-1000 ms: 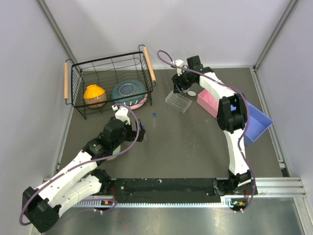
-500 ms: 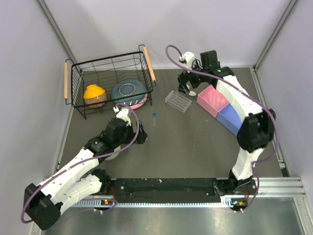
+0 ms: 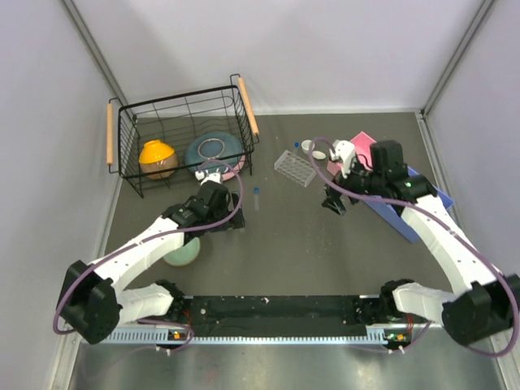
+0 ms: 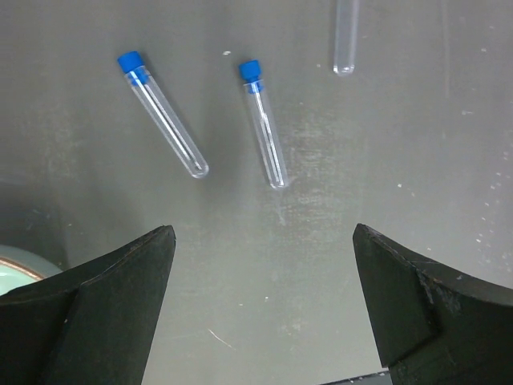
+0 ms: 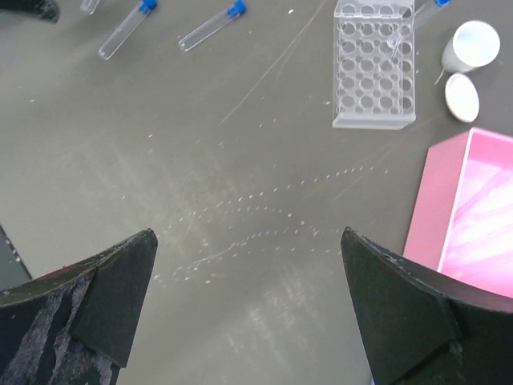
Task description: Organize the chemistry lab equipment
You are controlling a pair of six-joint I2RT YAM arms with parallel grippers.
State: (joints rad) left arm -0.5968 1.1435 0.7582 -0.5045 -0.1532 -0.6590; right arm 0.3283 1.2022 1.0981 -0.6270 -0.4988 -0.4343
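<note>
Blue-capped tubes [image 4: 264,124] are what your left claw [image 4: 260,233] is lined up for. Its jaws stand wide apart with nothing between them, hanging over bare counter [image 4: 321,289].

Just ahead of the gap lies one tube, cap pointing away. The jaws would close across its barrel, so I'd judge this the easy pick: move forward, then come straight down. A second tube [image 4: 164,116] lies ahead and to the left, slanted and apart from the first; you would need to turn the wrist for it. Further ahead and to the right, the rounded end of a third tube [image 4: 345,40] pokes in, its cap out of view. A green bowl [image 4: 16,273] sits close beside the left finger, so watch that side.

Your right claw [image 5: 247,237] is likewise spread wide and empty above open counter. Well ahead and to its right stands the tube rack [image 5: 374,64], holes facing up, which is probably where the tubes belong. Just right of the rack sit a white cup and a flat white lid, close together. A pink box [image 5: 473,216] lies nearer, off the right finger.
</note>
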